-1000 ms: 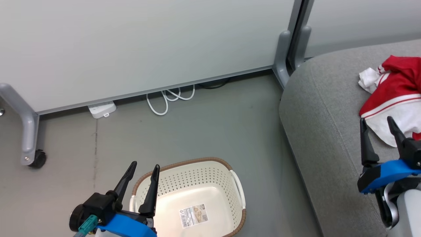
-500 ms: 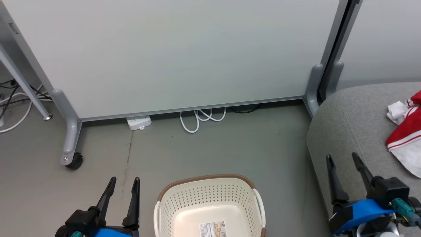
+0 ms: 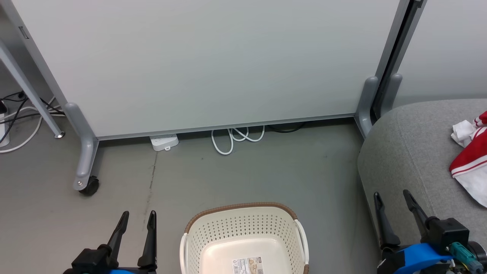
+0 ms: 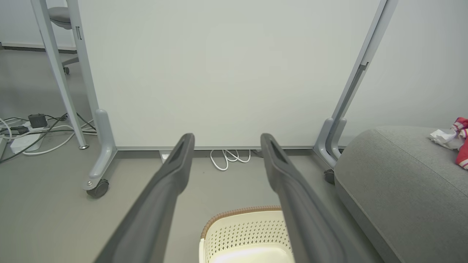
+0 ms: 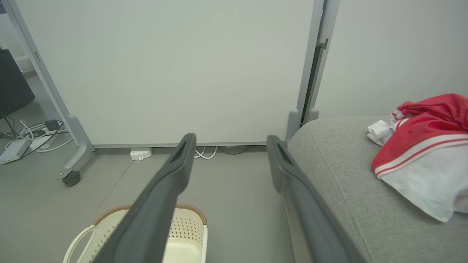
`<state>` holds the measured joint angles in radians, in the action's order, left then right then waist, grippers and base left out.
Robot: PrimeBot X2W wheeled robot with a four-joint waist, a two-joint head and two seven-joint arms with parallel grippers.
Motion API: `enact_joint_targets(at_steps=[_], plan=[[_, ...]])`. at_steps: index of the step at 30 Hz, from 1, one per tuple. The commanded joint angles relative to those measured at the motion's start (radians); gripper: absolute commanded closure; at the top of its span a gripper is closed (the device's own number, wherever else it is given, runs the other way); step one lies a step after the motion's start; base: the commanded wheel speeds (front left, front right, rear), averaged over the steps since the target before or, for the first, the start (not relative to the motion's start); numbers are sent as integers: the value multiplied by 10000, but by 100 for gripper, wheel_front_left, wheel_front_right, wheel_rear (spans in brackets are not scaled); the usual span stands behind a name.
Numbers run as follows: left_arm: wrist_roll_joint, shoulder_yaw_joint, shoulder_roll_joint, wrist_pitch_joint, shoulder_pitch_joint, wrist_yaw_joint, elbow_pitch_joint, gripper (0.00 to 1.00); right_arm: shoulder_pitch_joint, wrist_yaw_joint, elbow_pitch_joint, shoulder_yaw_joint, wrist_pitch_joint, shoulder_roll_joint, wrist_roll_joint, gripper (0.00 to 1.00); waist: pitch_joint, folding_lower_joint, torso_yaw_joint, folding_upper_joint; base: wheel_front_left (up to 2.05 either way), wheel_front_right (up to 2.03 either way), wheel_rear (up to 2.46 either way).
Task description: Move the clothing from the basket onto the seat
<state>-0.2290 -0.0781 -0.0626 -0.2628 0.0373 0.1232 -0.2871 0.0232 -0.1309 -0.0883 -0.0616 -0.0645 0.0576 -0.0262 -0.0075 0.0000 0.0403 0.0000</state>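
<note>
Clothing (image 3: pixel 471 161), red with white stripes and trim, lies bunched on the grey couch (image 3: pixel 411 152) at my right. My right hand (image 3: pixel 392 193) hangs at the couch's edge, fingers (image 3: pixel 381 220) spread apart, near the clothing but not touching it. My left hand (image 3: pixel 139 214) is likewise open, over the floor (image 3: pixel 266 171) just left of the cream laundry basket (image 3: pixel 243 232), whose bare bottom shows a label (image 3: pixel 247 264).

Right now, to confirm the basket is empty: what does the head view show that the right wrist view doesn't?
Head view: the label on the bare floor of the basket, and the open left hand. Right wrist view: far more of the clothing lying on the seat. Both: basket, seat, some clothing, the open right hand and the partition.
</note>
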Motion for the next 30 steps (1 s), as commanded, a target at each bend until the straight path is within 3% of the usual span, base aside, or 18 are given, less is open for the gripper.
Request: enact_joint_targets(at_steps=[1,14,15,26,30], plan=[[67,45,-7,-29,-179,22,-20,0,143,3,12,-56,24,-51,21,0,-9,0,-30,0,0,0,0],[40,53,66,-30,-200,57,-118,0,155,3,-152,17,-38,-85,-135,0,-16,0,-79,0,0,0,0],[75,48,102,4,-94,27,-128,100,36,0,-161,-2,3,-52,-69,100,-15,0,-82,0,0,0,0],[-33,43,230,89,-643,27,-1078,100,229,0,-1213,-14,34,-98,-102,100,-15,0,-88,0,0,0,0],[-747,144,229,281,-583,29,-1029,100,141,0,-1280,-54,141,-96,-915,100,-12,0,-98,0,0,0,0]])
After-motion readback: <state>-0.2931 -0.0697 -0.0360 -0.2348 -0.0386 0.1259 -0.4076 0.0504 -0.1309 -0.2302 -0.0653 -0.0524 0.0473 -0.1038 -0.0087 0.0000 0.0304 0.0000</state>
